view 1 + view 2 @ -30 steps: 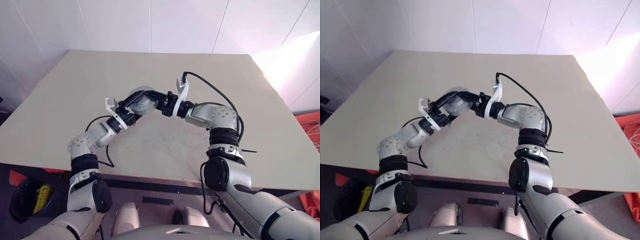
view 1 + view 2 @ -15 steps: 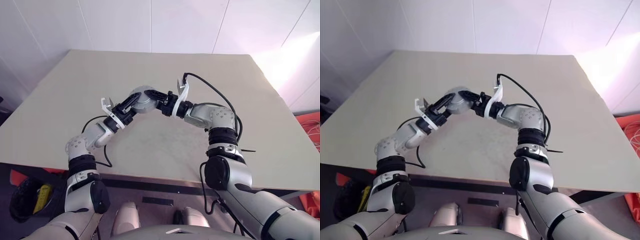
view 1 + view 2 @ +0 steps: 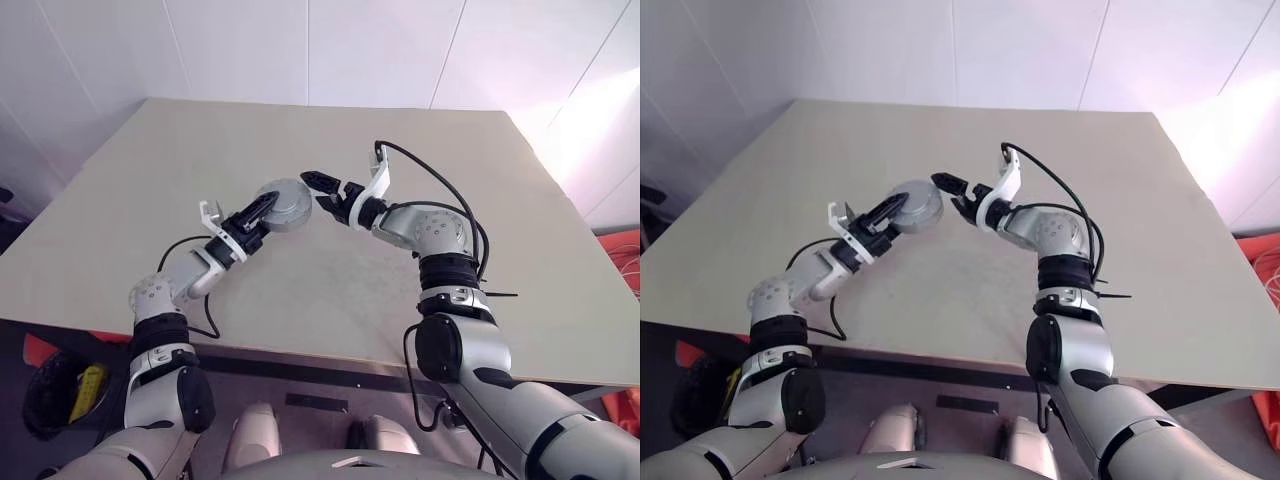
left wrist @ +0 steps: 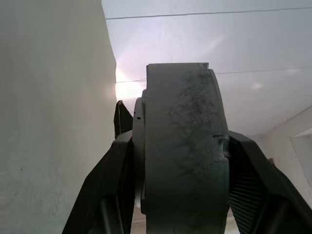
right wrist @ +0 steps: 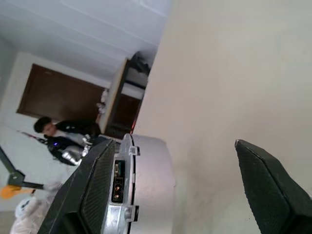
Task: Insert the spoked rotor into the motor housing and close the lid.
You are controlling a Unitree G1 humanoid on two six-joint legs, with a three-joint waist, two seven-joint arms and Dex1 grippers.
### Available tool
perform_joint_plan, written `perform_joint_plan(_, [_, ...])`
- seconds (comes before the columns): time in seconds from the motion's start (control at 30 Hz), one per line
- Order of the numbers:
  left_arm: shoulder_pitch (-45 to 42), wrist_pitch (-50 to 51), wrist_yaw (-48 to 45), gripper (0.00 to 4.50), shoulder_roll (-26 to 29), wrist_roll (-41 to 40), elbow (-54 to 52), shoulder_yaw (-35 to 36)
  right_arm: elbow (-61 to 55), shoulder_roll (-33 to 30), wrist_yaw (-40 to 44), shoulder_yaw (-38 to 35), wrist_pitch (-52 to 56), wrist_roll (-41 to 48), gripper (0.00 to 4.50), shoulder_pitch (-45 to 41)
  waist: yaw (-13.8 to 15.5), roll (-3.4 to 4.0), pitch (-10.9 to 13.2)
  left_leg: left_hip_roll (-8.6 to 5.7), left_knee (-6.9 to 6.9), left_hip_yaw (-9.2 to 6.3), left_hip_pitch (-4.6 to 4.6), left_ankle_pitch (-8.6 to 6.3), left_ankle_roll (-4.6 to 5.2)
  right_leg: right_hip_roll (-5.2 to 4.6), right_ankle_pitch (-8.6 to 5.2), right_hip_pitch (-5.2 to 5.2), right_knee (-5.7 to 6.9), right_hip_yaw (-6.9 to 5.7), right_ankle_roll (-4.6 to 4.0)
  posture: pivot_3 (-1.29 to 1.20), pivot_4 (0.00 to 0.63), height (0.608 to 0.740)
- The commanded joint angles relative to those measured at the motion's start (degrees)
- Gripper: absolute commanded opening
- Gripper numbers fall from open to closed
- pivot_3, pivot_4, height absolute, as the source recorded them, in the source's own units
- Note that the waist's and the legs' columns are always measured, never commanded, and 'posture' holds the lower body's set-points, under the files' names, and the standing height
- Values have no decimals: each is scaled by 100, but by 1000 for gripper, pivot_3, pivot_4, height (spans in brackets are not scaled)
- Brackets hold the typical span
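Observation:
My left gripper (image 3: pixel 264 208) is shut on the motor housing (image 3: pixel 284 204), a round grey metal body held above the table (image 3: pixel 150 190). In the left wrist view the housing (image 4: pixel 183 122) stands edge-on between the two black fingers (image 4: pixel 114 180). The lid (image 4: pixel 138 146) lies flat against its side as a thinner disc. The spoked rotor is hidden. My right gripper (image 3: pixel 322 192) hangs open just right of the housing, with nothing between its fingers. In the right wrist view the housing (image 5: pixel 146 185) sits beside one finger (image 5: pixel 97 185).
The beige table runs wide and bare around both arms, with white wall panels (image 3: pixel 300 50) behind it. A black cable (image 3: pixel 430 185) loops over my right wrist. Beyond the table's edge, a person (image 5: pixel 53 129) stands in the background of the right wrist view.
My right gripper has let go of the housing, opened wide and drawn off to the right. My left gripper keeps its hold on the housing.

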Motion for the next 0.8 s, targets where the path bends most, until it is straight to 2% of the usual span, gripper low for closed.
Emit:
perform_joint_plan(0.03, [-74,-900,-406,2111,166,379,-461,98,-31,-77,92,56,-216,-95,4477,0,-1,0,0,0,0,0,0,0,0,0,0,0,0,0,0,0,0,740])
perform_joint_plan(0.17, [4,-2053,-415,2111,451,868,-436,449,-240,-193,235,74,-25,1,4477,133,-38,0,0,2,0,-1,2,0,0,2,1,-1,0,0,1,0,0,740])
perform_joint_plan(0.37, [312,-2798,-242,2111,795,1222,-480,774,-568,-437,403,-4,432,213,4477,328,-7,-4,-1,2,0,-2,-1,-2,3,4,1,-1,-6,0,3,0,0,740])
perform_joint_plan(0.6, [361,-3148,108,2111,820,1480,-193,902,-695,-495,398,-77,635,288,4477,360,39,-23,1,5,15,-2,10,-2,3,2,7,20,-2,0,10,0,0,740])
perform_joint_plan(0.8, [218,-2981,415,2111,877,1718,381,784,-695,-426,368,-52,618,284,4477,337,20,-29,0,7,21,-2,13,-1,1,2,12,24,-1,0,11,0,0,740])
